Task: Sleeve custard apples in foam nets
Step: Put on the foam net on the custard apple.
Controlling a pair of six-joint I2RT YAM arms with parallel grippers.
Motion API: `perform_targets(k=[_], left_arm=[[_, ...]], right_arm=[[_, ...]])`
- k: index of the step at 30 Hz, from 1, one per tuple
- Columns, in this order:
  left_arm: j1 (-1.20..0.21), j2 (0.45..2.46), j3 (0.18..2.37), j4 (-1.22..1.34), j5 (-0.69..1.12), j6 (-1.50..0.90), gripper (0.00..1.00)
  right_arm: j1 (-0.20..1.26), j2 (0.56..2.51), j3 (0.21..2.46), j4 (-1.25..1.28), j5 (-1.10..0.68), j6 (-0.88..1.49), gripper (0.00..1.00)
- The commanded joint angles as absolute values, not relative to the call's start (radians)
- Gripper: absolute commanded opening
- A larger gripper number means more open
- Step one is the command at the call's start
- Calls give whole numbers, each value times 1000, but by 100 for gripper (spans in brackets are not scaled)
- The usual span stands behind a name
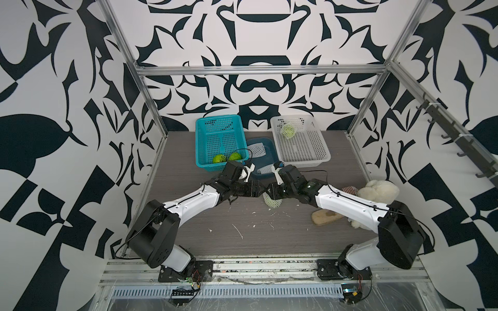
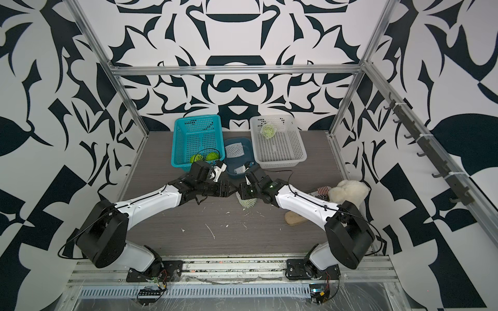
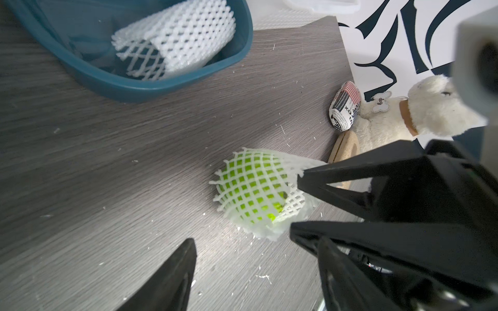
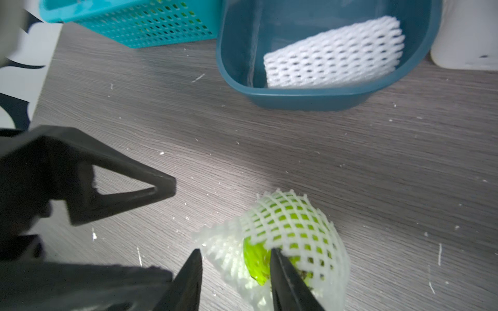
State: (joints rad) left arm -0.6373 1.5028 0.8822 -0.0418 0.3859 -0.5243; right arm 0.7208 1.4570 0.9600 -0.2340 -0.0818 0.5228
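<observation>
A custard apple [image 3: 253,188] sits on the table wrapped in a foam net [image 4: 296,220], also seen in both top views [image 1: 271,201] [image 2: 246,202]. My right gripper [image 4: 237,272] is open at the net's loose mouth, with one fingertip [image 4: 280,266] against the bare green skin and the net's edge between the jaws. My left gripper [image 3: 256,269] hangs open just beside the fruit, holding nothing. Two bare custard apples [image 1: 218,158] [image 1: 235,156] lie in the teal basket [image 1: 204,140]. Another netted one [image 1: 288,131] lies in the white basket [image 1: 320,150]. Spare foam nets [image 3: 183,35] lie in the dark blue tub [image 3: 161,91].
A cream plush toy [image 1: 377,192], a tan sole-shaped piece [image 1: 323,216] and a small striped printed object [image 3: 345,107] lie at the right under my right arm. White foam crumbs are scattered over the grey table [image 1: 242,229]. Patterned walls and metal posts enclose the area.
</observation>
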Motion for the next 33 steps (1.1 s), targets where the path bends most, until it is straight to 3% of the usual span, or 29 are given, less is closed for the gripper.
perform_targets(k=[1,8,20,28,31,33], left_arm=[[-650,1525,892,-47,401,-512,73],[-657,1573,909,-65,399,-511,73],[-657,1533,941,-108,375,-509,72],[-658,1524,955,-121,360,-505,74],[-658,1550,960,-136,373,-502,73],[-659,1542,951,-138,366,-500,73]], right_arm=[[703,1415,951,-176,-123,551,44],[653,1363,901,-114,-171,591,41],[646,1337,926,-220,-15,543,41],[645,1358,903,-202,-47,536,39],[647,1325,902,-212,-67,523,41],[647,1305,902,-225,-90,516,50]])
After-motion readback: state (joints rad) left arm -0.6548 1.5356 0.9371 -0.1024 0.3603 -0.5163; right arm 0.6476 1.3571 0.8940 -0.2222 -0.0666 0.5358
